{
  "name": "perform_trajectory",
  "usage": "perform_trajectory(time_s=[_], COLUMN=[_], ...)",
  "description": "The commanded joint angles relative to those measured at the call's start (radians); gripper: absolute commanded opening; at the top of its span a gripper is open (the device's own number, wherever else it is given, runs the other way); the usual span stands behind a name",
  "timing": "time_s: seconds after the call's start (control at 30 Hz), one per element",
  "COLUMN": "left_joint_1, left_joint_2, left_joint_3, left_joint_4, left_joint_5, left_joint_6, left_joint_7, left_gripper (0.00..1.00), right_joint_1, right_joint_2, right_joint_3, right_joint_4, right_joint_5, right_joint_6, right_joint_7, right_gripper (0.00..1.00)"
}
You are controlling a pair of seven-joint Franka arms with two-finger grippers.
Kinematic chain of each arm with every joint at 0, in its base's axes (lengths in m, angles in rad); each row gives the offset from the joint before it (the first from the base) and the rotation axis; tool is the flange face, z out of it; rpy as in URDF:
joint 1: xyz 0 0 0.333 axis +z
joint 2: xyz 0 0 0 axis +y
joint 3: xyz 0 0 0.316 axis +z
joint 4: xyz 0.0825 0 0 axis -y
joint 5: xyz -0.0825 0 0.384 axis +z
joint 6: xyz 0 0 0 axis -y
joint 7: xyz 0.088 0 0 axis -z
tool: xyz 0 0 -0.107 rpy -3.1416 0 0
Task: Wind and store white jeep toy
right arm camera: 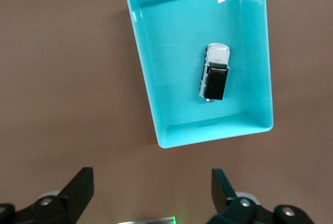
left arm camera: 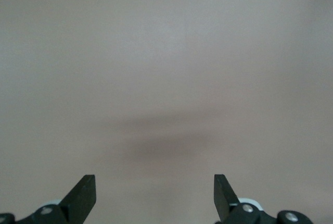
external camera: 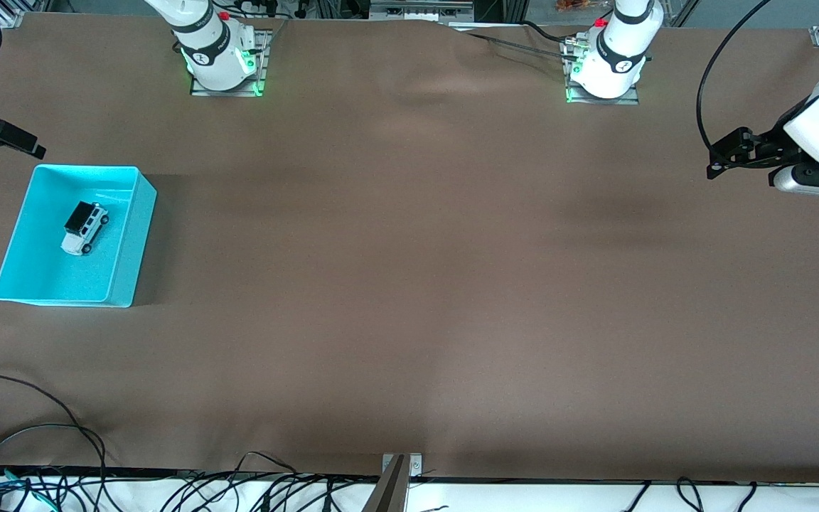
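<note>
Front view: brown cloth-covered table, 2 white arms based along its upper edge.
Cyan bin: rectangular cyan plastic bin at the right arm's end of the table, resting flat on the cloth.
White jeep toy: small boxy white toy car with black rear roof, inside the cyan bin, on its wheels on the bin floor; also seen in right wrist view.
Right gripper: in the air just off the bin's upper rim, fingers spread wide, holding nothing.
Left gripper: over bare cloth at the left arm's end, well apart from the bin, fingers spread wide, holding nothing.
</note>
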State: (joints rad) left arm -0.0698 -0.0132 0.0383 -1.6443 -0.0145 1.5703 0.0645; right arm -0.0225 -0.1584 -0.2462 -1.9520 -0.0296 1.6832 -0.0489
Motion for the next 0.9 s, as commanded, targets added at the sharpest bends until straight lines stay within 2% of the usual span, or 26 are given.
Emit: perform_trajectory(time_s=[0.0, 0.17, 0.43, 0.7, 0.87], left_joint_1=[-0.008, -0.008, -0.008, -0.008, -0.008], left_joint_2=[0.012, 0.012, 0.012, 0.012, 0.012], left_joint_3=[0.006, 0.006, 0.006, 0.006, 0.006], left_joint_4=[0.027, 0.027, 0.027, 0.027, 0.027], left_joint_5=[-0.004, -0.004, -0.004, -0.004, -0.004], left_joint_6=[-0.019, -0.019, -0.019, -0.019, -0.019], left_joint_7=[-0.011, -0.011, -0.011, -0.011, -0.011], left_gripper=[1.0, 1.0, 1.0, 1.0, 1.0], right_joint_1=[-0.001, 0.0, 0.0, 0.0, 0.0], right_joint_2=[0.011, 0.033, 0.076, 0.097, 0.105], right_joint_3=[0.022, 0.065, 0.174, 0.292, 0.308], right_joint_4=[0.116, 0.203, 0.289, 0.298, 0.283], right_joint_5=[0.054, 0.074, 0.077, 0.073, 0.068], right_joint_6=[-0.152, -0.243, -0.318, -0.31, -0.28], right_joint_7=[0.01, 0.05, 0.165, 0.253, 0.251], right_gripper=[1.0, 1.0, 1.0, 1.0, 1.0])
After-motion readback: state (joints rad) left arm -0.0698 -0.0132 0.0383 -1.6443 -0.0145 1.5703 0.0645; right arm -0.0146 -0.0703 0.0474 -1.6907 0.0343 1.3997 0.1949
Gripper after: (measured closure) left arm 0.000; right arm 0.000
